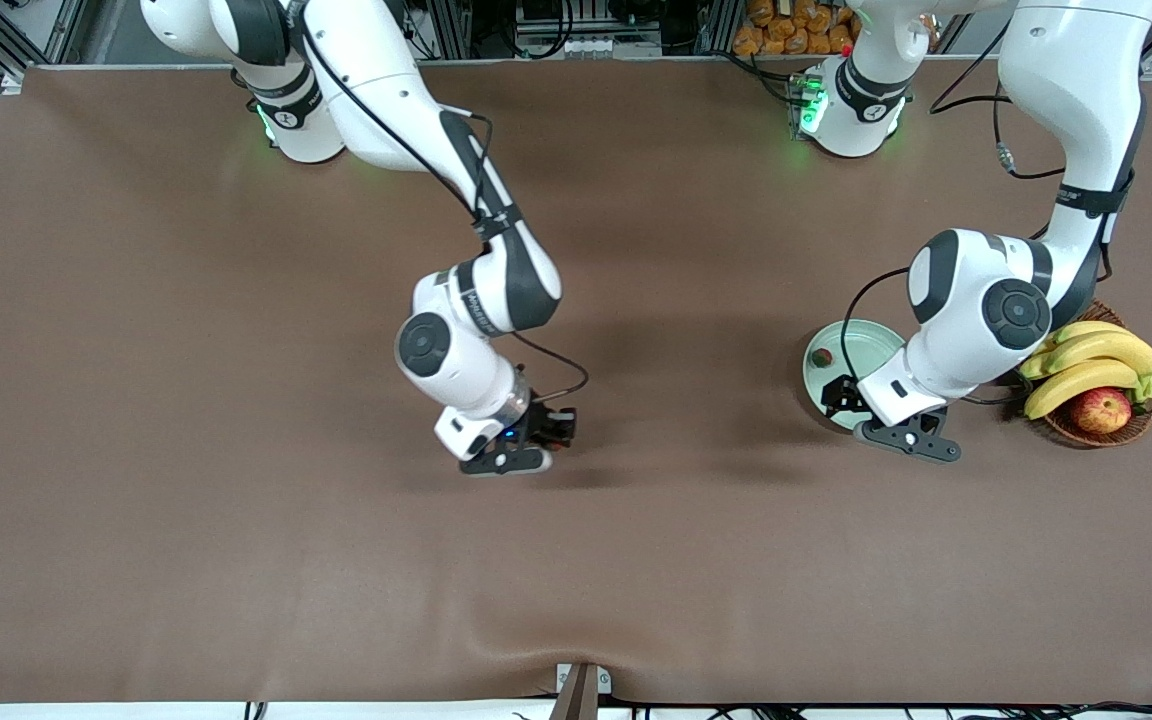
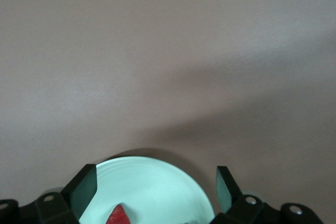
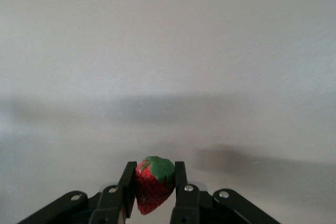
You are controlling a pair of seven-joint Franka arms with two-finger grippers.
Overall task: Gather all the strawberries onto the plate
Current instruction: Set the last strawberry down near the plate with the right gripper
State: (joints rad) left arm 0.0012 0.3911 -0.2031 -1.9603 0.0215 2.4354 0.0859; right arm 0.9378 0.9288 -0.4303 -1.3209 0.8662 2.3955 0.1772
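The pale mint plate [image 1: 871, 342] lies toward the left arm's end of the table, with one strawberry [image 1: 821, 357] on it. My left gripper [image 1: 841, 396] hangs over the plate with nothing between its fingers. In the left wrist view this left gripper [image 2: 156, 188] stands open above the plate [image 2: 157, 182], where a strawberry [image 2: 118, 216] lies. My right gripper [image 1: 554, 428] is low over the middle of the table. The right wrist view shows the right gripper [image 3: 154, 176] shut on a red strawberry [image 3: 153, 187] with a green top.
A brown wicker basket [image 1: 1131, 428] with bananas [image 1: 1091, 362] and a red-yellow apple [image 1: 1101, 409] stands beside the plate, at the left arm's end of the table. Brown cloth [image 1: 236, 400] covers the whole table.
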